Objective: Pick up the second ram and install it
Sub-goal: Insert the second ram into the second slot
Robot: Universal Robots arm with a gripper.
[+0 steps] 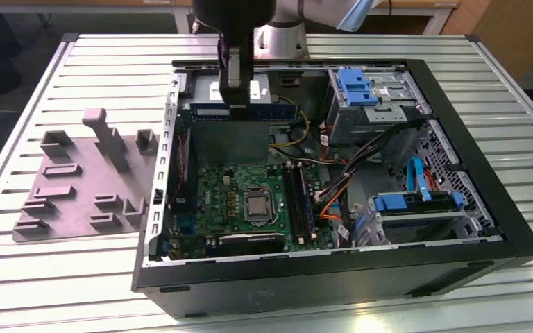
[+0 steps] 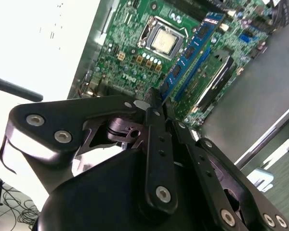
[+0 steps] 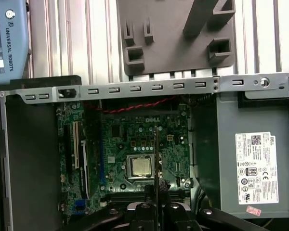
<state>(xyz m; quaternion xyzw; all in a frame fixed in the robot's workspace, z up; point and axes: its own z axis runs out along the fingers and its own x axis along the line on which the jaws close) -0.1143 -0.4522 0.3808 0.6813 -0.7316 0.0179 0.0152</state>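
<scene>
The second ram (image 1: 264, 110), a thin blue-green stick, hangs level above the back of the open computer case (image 1: 341, 274), over the green motherboard (image 1: 225, 191). My gripper (image 1: 237, 104) is shut on its middle from above. In the second wrist view the ram (image 2: 192, 50) runs out from between the fingers of my gripper (image 2: 156, 98), with the motherboard (image 2: 130, 53) below it. The first wrist view has the ram (image 3: 156, 154) edge-on, rising from my gripper (image 3: 156, 204) in line with the processor (image 3: 140, 166). The long black slots (image 1: 299, 201) lie on the motherboard's side towards the exterior view's right.
A grey fixture plate (image 1: 81, 180) with raised holders lies on the slatted table at the exterior view's left. Inside the case are blue drive brackets (image 1: 357, 87), a bundle of cables (image 1: 359, 163) and a grey power supply (image 3: 253, 163). The case's metal rail (image 3: 149, 89) borders the motherboard.
</scene>
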